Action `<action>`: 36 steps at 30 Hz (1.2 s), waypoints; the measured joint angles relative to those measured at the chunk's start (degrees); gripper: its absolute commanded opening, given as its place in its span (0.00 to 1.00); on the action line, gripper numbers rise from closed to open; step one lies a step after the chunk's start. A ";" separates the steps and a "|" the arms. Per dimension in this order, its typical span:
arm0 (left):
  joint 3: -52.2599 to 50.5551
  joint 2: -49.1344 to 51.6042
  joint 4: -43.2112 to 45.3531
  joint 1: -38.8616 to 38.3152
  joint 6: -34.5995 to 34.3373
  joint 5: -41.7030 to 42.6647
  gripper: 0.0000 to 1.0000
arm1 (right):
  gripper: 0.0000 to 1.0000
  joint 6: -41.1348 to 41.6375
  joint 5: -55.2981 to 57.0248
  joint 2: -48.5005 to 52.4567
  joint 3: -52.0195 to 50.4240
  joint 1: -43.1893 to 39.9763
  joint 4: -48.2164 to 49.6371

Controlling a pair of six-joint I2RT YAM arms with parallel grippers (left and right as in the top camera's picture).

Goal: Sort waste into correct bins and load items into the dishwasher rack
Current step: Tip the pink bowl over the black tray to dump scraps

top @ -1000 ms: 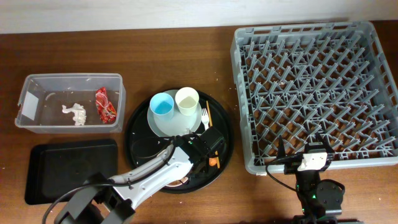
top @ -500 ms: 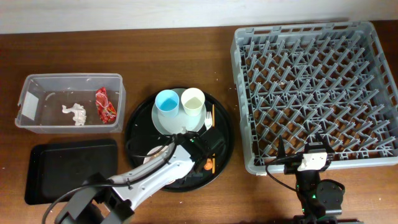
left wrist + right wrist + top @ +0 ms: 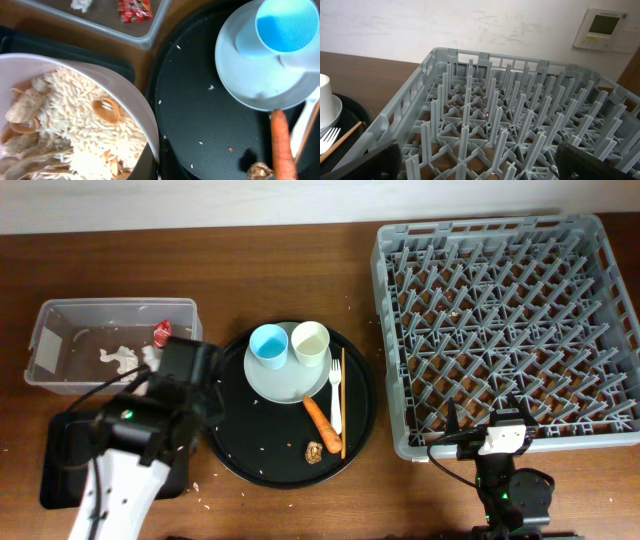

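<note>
Bowl with the food scraps is the item in hand. It fills the lower left of the left wrist view, heaped with pale rice-like grains and beige pieces. I hold it with the left gripper, jaws pinched fully together on the rim at the bowl's right side. The dark tips of both fingers show there. Beneath the bowl lies a corner of the shallow black tray, with the clear tub just beyond.

Judgement: the tub holds the red wrapper and white tissue, so the scraps belong in the shallow black tray. To do this well I should bring the bowl over the tray's middle, keep it low, and tip it slowly away from the pinched side. The grains are loose and could scatter onto the table, and a rim pinch may let the bowl swivel.

Right gripper stands wide open, holding nothing, at the near wall of the dishwasher rack.

View comparison: overhead hides the bowl under my left arm. It alone places that arm over the gap between tub and shallow tray. It also shows the whole round black tray with carrot, brown lump, fork, chopsticks, and both cups on the plate. The left wrist view alone shows the bowl's contents. The right wrist view shows the rack's pegs close up.
</note>
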 measured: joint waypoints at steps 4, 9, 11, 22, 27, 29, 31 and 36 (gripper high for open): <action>0.00 -0.61 0.87 13.18 5.09 4.74 0.00 | 0.99 0.02 0.00 0.00 0.00 0.00 0.00; -1.29 1.22 5.57 25.97 10.34 9.70 0.00 | 0.99 0.00 0.00 0.00 0.00 0.00 0.00; -3.78 2.84 9.09 28.52 11.08 12.11 0.00 | 0.99 0.00 0.00 0.00 0.00 0.00 0.00; -24.92 4.74 34.27 60.17 18.51 42.03 0.00 | 0.99 0.00 0.00 0.00 0.00 0.00 0.00; -29.07 4.76 41.09 69.24 21.57 59.80 0.00 | 0.99 0.02 0.00 0.00 0.00 0.00 0.00; -29.07 4.76 41.05 69.66 22.14 63.34 0.00 | 0.99 0.02 0.00 0.00 0.00 0.00 0.00; -29.09 4.76 40.89 69.66 23.54 65.88 0.00 | 0.99 0.02 0.00 0.00 0.00 0.00 0.00; -29.29 4.76 37.16 69.66 29.35 72.78 0.00 | 0.99 -0.02 0.00 0.00 0.00 0.00 0.00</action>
